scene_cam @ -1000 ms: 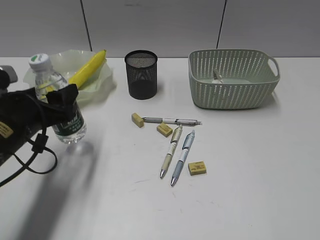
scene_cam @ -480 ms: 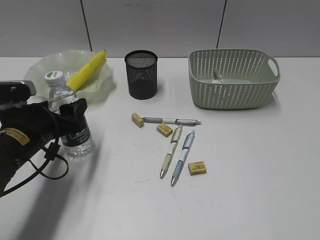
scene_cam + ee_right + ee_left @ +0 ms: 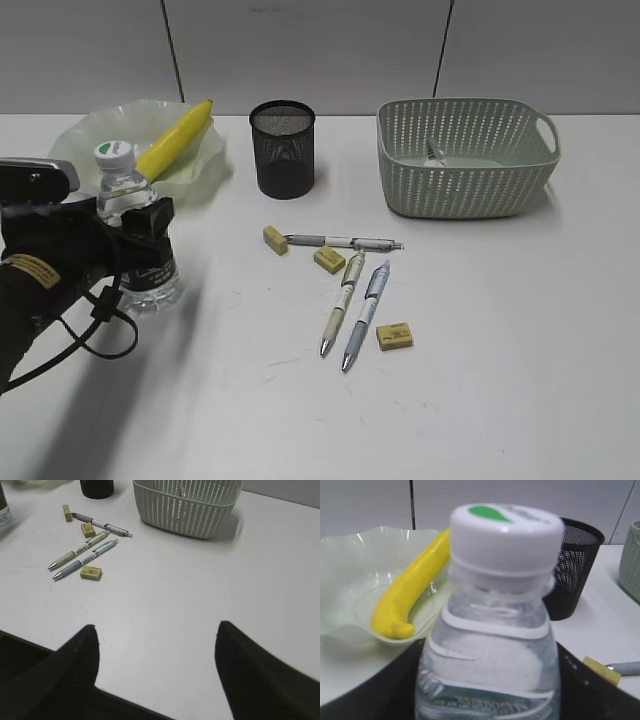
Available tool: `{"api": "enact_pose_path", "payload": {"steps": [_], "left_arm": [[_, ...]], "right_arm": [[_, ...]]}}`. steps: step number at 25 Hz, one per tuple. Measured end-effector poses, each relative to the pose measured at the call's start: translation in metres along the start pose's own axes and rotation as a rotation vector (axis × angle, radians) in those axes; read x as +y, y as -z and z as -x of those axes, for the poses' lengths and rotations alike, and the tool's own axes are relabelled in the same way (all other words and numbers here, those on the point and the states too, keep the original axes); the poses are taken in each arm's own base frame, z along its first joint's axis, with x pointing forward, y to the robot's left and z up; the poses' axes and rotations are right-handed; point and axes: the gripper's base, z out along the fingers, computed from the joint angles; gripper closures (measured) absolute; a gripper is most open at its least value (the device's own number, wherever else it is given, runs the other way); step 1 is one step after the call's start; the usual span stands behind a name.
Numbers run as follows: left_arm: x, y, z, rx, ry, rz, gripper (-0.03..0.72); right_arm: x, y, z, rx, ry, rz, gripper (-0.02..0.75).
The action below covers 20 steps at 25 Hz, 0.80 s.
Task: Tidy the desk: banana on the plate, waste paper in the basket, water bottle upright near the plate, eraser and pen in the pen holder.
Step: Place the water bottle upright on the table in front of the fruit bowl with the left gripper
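My left gripper [image 3: 140,228] is shut on the water bottle [image 3: 124,185], which stands upright with its base at the desk [image 3: 500,380], just in front of the plate [image 3: 90,130]. In the left wrist view the bottle [image 3: 495,625] fills the space between the jaws [image 3: 490,700]. The banana [image 3: 178,138] lies in the plate. A pale scrap that looks like the waste paper [image 3: 433,155] lies in the basket [image 3: 465,165]. Three pens [image 3: 345,242] and three erasers [image 3: 329,259] lie in front of the pen holder [image 3: 282,150]. My right gripper [image 3: 155,630] is open and empty over bare desk.
The right wrist view shows the basket [image 3: 187,500], the pens [image 3: 100,524] and the erasers [image 3: 92,572] well beyond the jaws. The left wrist view shows the banana [image 3: 415,585], the plate [image 3: 350,565] and the pen holder [image 3: 572,575] behind the bottle.
The left gripper has lowered the bottle a little and turned it from tilted to upright. In the last half second it barely moved.
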Motion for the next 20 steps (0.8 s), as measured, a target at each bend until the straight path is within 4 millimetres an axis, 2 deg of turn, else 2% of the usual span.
{"api": "enact_pose_path", "payload": {"steps": [2,4,7,10,15,20], "left_arm": [[0.0,0.0,0.0,0.0,0.001,0.003,0.169],[0.0,0.0,0.001,-0.007,0.001,0.004,0.117],[-0.001,0.002,0.012,-0.058,0.006,-0.006,0.07],[-0.002,0.004,0.02,-0.069,0.014,-0.009,0.061],[-0.005,0.013,0.031,0.015,0.033,-0.014,0.061],[-0.008,0.03,0.057,0.043,0.008,-0.037,0.064]], "right_arm": [[0.0,0.0,0.0,0.0,0.0,0.0,0.169],[0.0,0.0,0.0,0.0,0.0,0.0,0.169],[0.0,0.0,0.0,0.0,0.0,0.0,0.169],[0.0,0.0,0.0,0.0,0.0,0.0,0.169],[0.0,0.0,0.0,0.0,0.0,0.0,0.169],[0.0,0.0,0.0,0.0,0.0,0.0,0.169]]}}
